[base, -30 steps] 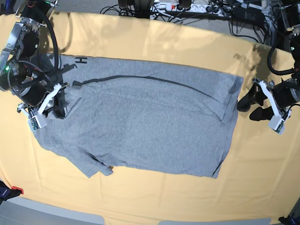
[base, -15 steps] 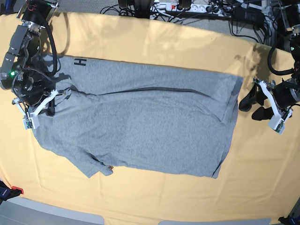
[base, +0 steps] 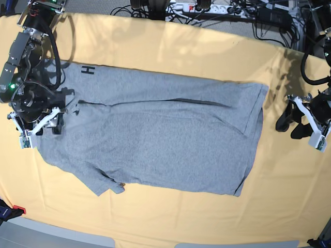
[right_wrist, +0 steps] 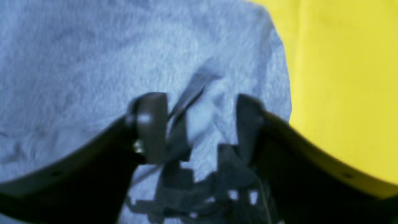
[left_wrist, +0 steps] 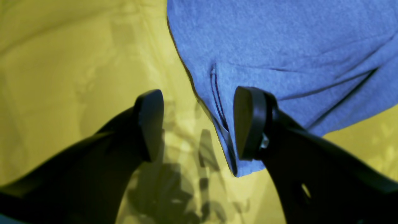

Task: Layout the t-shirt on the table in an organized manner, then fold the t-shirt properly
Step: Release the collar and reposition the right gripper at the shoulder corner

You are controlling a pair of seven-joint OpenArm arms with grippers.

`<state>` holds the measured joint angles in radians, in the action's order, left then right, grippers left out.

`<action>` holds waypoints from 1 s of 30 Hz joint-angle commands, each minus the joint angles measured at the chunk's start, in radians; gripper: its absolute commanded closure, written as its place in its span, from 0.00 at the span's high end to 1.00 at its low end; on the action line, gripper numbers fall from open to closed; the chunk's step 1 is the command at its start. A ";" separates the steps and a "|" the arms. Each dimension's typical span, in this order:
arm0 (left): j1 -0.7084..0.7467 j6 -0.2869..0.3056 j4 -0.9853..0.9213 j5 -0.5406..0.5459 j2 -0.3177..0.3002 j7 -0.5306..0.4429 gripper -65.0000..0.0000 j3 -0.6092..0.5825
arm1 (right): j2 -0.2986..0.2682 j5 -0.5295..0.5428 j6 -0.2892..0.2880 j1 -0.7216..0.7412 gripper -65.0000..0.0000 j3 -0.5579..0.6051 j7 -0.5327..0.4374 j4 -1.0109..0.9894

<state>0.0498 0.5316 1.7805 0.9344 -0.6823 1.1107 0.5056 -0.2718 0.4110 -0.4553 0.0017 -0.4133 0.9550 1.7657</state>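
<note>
The right gripper (right_wrist: 199,124) has just opened, releasing the heather-grey cotton t-shirt (base: 155,139), which still lies creased and partly doubled over on the pale yellow-orange cloth counter (base: 207,46). The left gripper (left_wrist: 199,124) waits open beside its hem. The t-shirt still needs spreading out before folding.

T-shirt (base: 155,134) creased and partly doubled over on table (base: 207,51); cables (base: 217,10) behind table.
</note>
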 commanded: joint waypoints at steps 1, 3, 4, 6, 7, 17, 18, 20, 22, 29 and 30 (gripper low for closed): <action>-0.017 0.017 0.013 0.021 -0.024 -0.019 0.56 0.013 | -0.017 0.019 -0.020 0.020 0.61 -0.005 -0.020 0.017; -0.017 0.072 0.013 0.051 -0.025 -0.005 0.56 0.013 | -0.018 0.040 -0.051 0.027 0.60 -0.009 -0.016 0.033; -0.016 0.089 0.013 0.066 -0.025 -0.001 0.56 0.013 | -0.018 0.054 -0.060 0.032 0.60 -0.012 -0.016 0.048; -0.017 0.098 0.013 0.072 -0.024 0.001 0.56 0.013 | -0.028 0.084 -0.071 0.031 0.60 -0.015 -0.006 0.091; -0.017 0.098 0.013 0.071 -0.024 0.001 0.56 0.013 | -0.035 0.086 -0.075 0.031 0.60 -0.016 0.013 0.116; -0.014 0.032 0.012 0.031 -0.024 0.039 0.56 0.015 | -0.094 0.200 -0.051 -0.108 0.60 -0.209 0.139 0.233; -0.014 0.022 0.012 0.023 -0.024 0.039 0.56 0.016 | -0.094 0.230 -0.043 -0.139 0.60 -0.242 0.156 0.233; -0.014 0.013 0.012 0.019 -0.024 0.039 0.56 0.021 | -0.093 0.295 -0.041 -0.200 0.60 -0.308 0.192 0.233; -0.014 0.013 0.012 0.019 -0.024 0.039 0.56 0.028 | -0.092 0.349 -0.043 -0.257 0.60 -0.377 0.222 0.233; -0.011 0.013 0.012 0.019 -0.024 0.042 0.56 0.050 | -0.039 0.460 -0.041 -0.429 0.60 -0.553 0.213 0.187; -0.011 0.013 0.012 0.020 -0.024 0.042 0.56 0.050 | -0.027 0.468 -0.042 -0.441 0.60 -0.557 0.203 0.160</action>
<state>0.0525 0.5488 1.7805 0.9417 -0.6823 1.1713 0.5446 -0.2821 0.8665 -0.4969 -0.4397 -0.9630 1.1751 1.9133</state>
